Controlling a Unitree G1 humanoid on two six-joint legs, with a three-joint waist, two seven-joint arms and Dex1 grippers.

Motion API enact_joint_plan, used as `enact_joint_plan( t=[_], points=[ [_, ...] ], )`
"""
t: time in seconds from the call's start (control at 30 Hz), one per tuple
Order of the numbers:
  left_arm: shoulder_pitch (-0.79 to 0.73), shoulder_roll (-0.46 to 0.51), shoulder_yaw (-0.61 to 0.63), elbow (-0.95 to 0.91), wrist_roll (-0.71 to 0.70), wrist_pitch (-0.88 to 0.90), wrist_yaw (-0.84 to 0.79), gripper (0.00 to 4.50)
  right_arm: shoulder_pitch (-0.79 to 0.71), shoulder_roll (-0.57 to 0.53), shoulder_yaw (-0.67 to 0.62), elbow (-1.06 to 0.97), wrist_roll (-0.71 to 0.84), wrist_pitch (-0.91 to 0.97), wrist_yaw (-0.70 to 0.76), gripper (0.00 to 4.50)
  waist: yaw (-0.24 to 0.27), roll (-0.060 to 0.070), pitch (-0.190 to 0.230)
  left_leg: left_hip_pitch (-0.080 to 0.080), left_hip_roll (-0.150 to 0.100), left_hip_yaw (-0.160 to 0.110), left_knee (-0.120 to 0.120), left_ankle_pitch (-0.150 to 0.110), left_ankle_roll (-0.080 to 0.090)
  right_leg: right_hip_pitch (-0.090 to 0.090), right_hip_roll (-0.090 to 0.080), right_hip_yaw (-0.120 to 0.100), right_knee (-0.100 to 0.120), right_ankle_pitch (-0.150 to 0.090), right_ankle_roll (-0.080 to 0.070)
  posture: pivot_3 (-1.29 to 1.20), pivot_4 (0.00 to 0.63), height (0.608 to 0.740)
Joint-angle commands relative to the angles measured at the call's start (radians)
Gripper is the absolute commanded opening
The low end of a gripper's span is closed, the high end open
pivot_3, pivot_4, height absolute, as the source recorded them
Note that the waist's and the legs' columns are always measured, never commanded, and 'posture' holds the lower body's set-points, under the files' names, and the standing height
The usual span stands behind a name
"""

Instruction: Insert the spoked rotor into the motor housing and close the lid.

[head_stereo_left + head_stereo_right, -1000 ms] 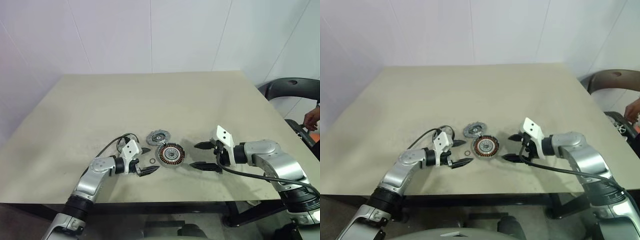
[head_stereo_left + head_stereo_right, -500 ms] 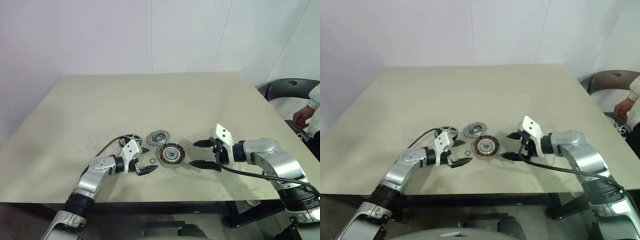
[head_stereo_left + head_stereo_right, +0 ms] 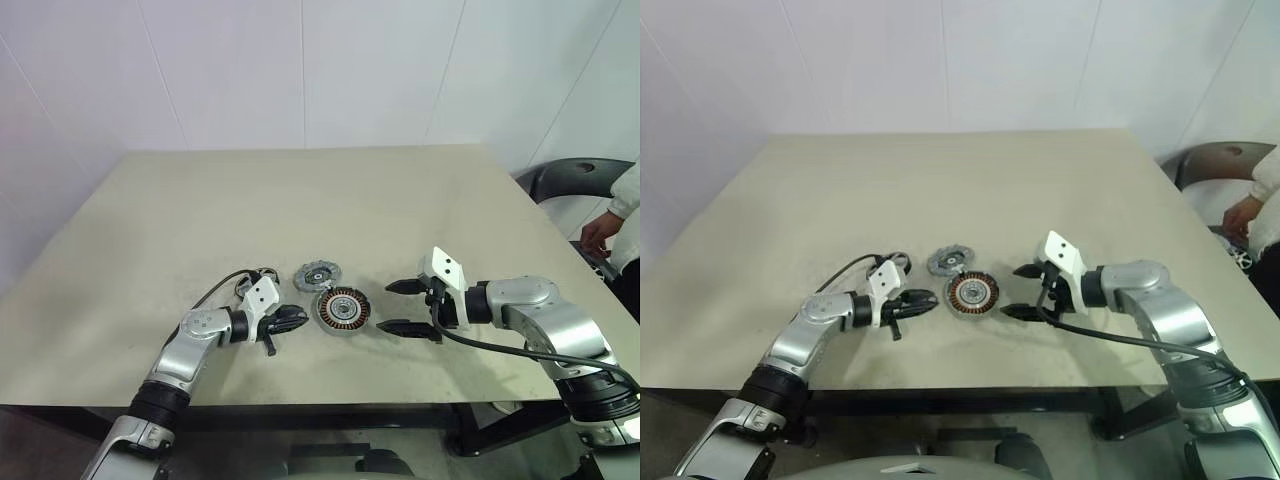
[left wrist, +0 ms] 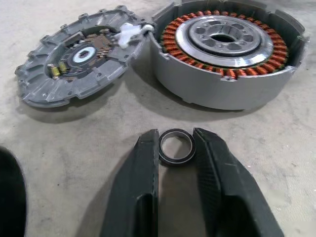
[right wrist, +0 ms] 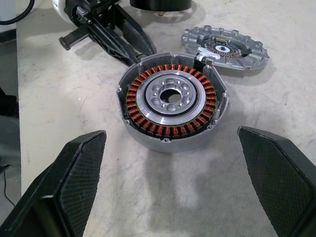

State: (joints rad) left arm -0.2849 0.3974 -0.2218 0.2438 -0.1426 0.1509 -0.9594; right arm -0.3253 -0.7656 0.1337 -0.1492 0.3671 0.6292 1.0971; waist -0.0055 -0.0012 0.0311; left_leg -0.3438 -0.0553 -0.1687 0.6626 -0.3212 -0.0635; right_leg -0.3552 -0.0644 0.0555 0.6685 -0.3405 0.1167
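On the table [image 3: 300, 200] the motor housing [image 3: 342, 308] sits between the two grippers, copper windings up, with the lid [image 3: 317, 274] just behind it and touching its rim. The right gripper [image 3: 403, 306] hovers just beside the housing, its fingers spread wide around nothing. The left gripper [image 4: 176, 148] lies low on the housing's other side, its fingers narrowed onto a small thin ring [image 4: 177, 146], pinching it against the table.

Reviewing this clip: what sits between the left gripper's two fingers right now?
In the left wrist view, a small thin ring lies on the table between the left gripper fingers, short of the motor housing.
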Motion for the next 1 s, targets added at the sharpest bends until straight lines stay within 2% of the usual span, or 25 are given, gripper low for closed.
enact_joint_plan(
  t=[0.03, 0.17, 0.3, 0.47, 0.6, 0.73, 1.0],
  points=[
    [0.004, 0.016, -0.006, -0.058, -0.012, 0.019, -0.028, 0.68, -0.024, -0.005, -0.029, 0.004, 0.005, -0.02, -0.001, 4.5, -0.001, 0.0, 0.0, 0.0, 0.0, 0.0, 0.0, 0.0, 0.0, 0.0, 0.0, 0.0, 0.0, 0.0, 0.0, 0.0, 0.0, 0.74],
    [0.023, 0.061, 0.001, -0.145, -0.034, 0.093, -0.067, 0.68, -0.026, -0.005, -0.027, 0.007, 0.004, -0.024, -0.002, 4.5, -0.003, 0.0, 0.0, 0.0, 0.0, 0.0, 0.0, 0.0, 0.0, 0.0, 0.0, 0.0, 0.0, 0.0, 0.0, 0.0, 0.0, 0.74],
    [0.035, 0.152, 0.014, -0.291, -0.113, 0.26, -0.153, 0.68, -0.028, -0.005, -0.025, 0.014, 0.0, -0.031, -0.003, 4.5, -0.006, 0.0, 0.001, -0.002, 0.001, 0.0, -0.001, 0.0, 0.0, 0.0, 0.0, 0.0, 0.0, 0.0, 0.0, 0.0, 0.0, 0.74],
    [-0.037, 0.215, 0.039, -0.385, -0.199, 0.386, -0.197, 0.68, -0.032, -0.002, -0.02, 0.019, 0.0, -0.033, -0.004, 4.5, -0.001, 0.001, 0.002, -0.003, 0.001, 0.0, -0.001, 0.0, 0.0, -0.001, 0.0, 0.0, 0.0, 0.0, 0.0, 0.0, 0.0, 0.74],
    [-0.135, 0.169, 0.039, -0.361, -0.222, 0.411, -0.167, 0.68, -0.033, 0.0, -0.021, 0.017, 0.002, -0.034, -0.007, 4.5, -0.002, 0.001, 0.002, -0.004, 0.0, 0.0, 0.0, 0.0, 0.0, -0.001, 0.0, 0.0, 0.0, 0.0, 0.0, 0.0, 0.0, 0.74],
    [-0.216, 0.109, -0.015, -0.304, -0.203, 0.413, -0.162, 0.68, -0.029, -0.001, -0.025, 0.015, 0.003, -0.041, -0.01, 4.5, -0.006, 0.0, 0.002, -0.006, 0.0, 0.0, 0.0, 0.0, 0.0, -0.002, 0.0, 0.0, -0.001, 0.0, 0.0, 0.0, 0.0, 0.74],
    [-0.299, -0.002, -0.08, -0.127, -0.136, 0.296, -0.16, 0.68, -0.01, -0.013, -0.043, -0.001, 0.011, -0.041, -0.015, 4.5, -0.006, 0.0, 0.002, -0.009, 0.0, 0.0, 0.0, 0.0, 0.0, -0.005, 0.0, 0.0, -0.002, 0.0, 0.0, 0.0, 0.0, 0.74]
  ],
)
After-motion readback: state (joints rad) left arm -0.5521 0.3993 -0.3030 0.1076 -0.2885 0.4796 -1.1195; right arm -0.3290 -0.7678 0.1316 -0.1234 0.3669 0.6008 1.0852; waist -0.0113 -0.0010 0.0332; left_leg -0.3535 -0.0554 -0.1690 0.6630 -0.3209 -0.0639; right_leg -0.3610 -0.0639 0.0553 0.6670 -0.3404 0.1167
